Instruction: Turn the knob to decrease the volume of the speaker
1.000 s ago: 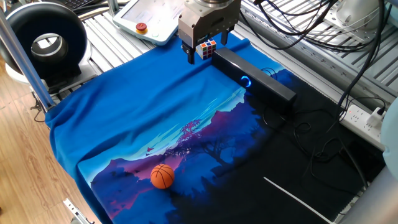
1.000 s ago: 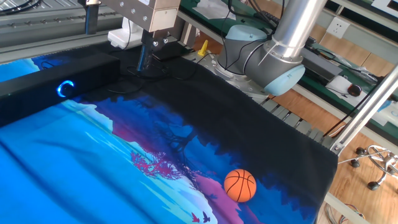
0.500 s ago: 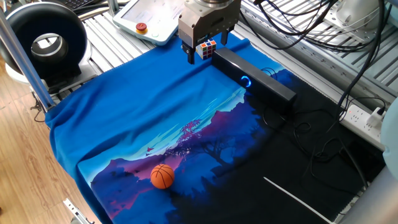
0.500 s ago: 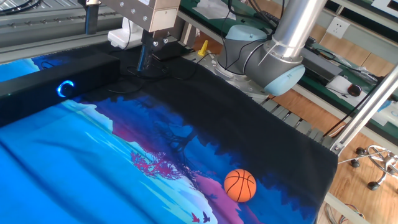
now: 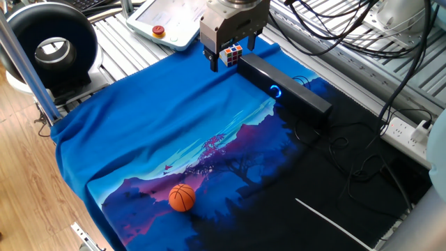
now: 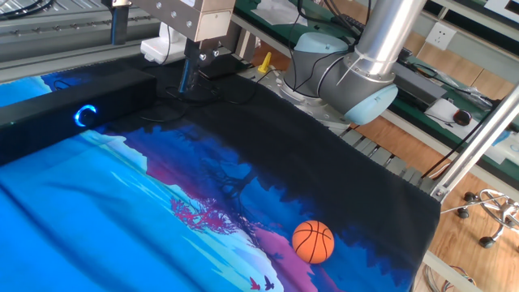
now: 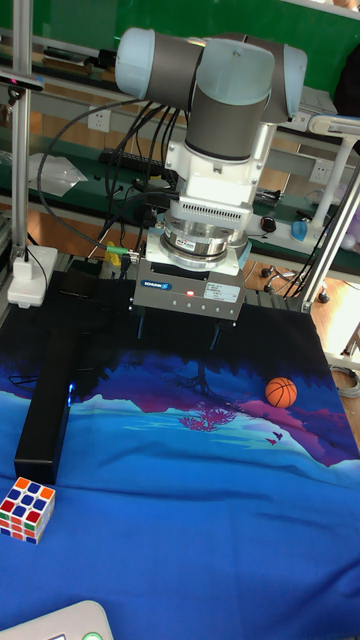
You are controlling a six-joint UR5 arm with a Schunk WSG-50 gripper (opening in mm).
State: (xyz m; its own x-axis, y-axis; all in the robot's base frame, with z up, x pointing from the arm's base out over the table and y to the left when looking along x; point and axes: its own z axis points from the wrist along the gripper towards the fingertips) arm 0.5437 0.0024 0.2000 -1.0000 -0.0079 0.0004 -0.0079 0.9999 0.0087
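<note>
The speaker (image 5: 289, 87) is a long black bar lying on the blue printed cloth (image 5: 167, 125). It also shows in the other fixed view (image 6: 49, 101) and the tall view (image 7: 45, 400). The knob (image 5: 275, 90) glows blue on the bar's side, and its ring shows again (image 6: 85, 115) (image 7: 72, 388). My gripper (image 7: 176, 335) hangs open above the cloth with nothing between its fingers (image 5: 214, 64). In one fixed view it overlaps the end of the speaker where the puzzle cube (image 5: 233, 54) sits. From the tall view the cube (image 7: 27, 508) lies well clear of the fingers.
An orange ball (image 5: 182, 197) rests on the cloth near its front corner. A big black ring-shaped device (image 5: 52, 45) stands off the cloth. A white pendant with a red button (image 5: 159, 31) lies to the left of the gripper. Cables and a power strip (image 5: 408, 132) run along one side.
</note>
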